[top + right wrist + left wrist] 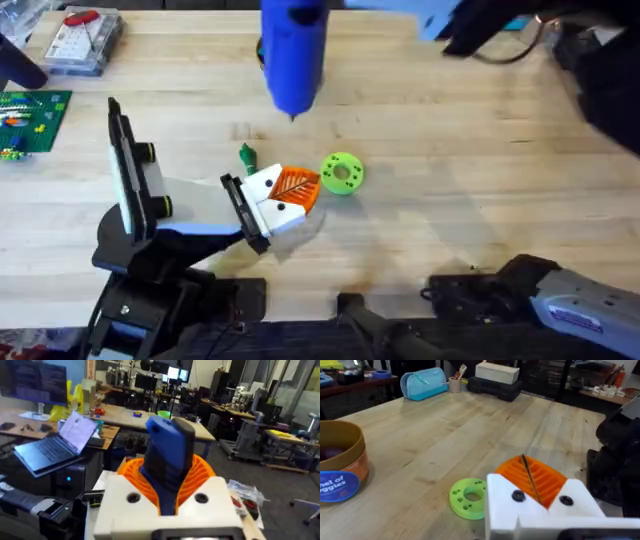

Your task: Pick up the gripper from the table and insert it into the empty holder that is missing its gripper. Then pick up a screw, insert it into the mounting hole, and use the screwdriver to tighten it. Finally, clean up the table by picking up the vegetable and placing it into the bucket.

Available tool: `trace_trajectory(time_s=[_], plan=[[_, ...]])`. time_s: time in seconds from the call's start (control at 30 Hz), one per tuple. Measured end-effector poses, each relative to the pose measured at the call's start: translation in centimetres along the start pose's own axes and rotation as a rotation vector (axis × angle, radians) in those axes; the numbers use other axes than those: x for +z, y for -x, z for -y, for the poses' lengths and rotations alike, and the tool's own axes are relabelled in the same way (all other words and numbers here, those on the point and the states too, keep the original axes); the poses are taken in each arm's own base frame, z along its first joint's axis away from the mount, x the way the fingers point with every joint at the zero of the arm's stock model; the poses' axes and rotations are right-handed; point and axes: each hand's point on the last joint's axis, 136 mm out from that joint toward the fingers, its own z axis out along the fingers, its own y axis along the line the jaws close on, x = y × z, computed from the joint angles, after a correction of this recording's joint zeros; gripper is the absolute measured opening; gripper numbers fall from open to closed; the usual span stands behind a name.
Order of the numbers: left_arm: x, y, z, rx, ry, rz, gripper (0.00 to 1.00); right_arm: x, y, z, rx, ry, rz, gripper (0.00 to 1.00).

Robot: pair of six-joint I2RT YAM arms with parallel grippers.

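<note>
Right gripper (167, 492) clamped on screwdriver (292, 55): rigid, top-heavy, so grip mid-body. Left gripper (292, 190): empty, its fingers closed together.

worktop: pale wood planks (450, 170), lengthwise grain, evenly lit
far edge, left wrist view: light-blue zipped pouch (424, 383), cup of sticks (455, 383), white box (497, 372) on a black case (495, 389)
room, right wrist view: open workshop — tables crowded with gear, monitors (150, 381) glowing at upper centre
left of that frame: open laptop (57, 442) on a desk, yellow object (75, 397) behind
floor: grey, smooth (280, 485)
</note>
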Motion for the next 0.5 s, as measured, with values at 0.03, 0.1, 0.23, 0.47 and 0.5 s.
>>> trace_trajectory(time_s=[0.03, 0.1, 0.23, 0.47, 0.5], plan=[[0.0, 0.0, 0.0, 0.000, 0.000, 0.000, 0.015, -0.3, 0.7, 0.1, -0.019, 0.008, 0.004, 0.110], [0.0, 0.0, 0.0, 0.000, 0.000, 0.000, 0.015, -0.9, 2.1, 0.3, -0.054, 0.027, 0.010, 0.109], [0.0, 0.0, 0.0, 0.000, 0.000, 0.000, 0.015, -1.7, 4.7, 0.5, -0.101, 0.066, 0.015, 0.109], [0.0, 0.0, 0.0, 0.000, 0.000, 0.000, 0.015, -1.0, 5.2, 0.6, -0.127, 0.138, 0.032, 0.110], [0.0, 0.0, 0.0, 0.000, 0.000, 0.000, 0.015, -0.7, 5.0, 0.7, -0.121, 0.146, 0.036, 0.109]])
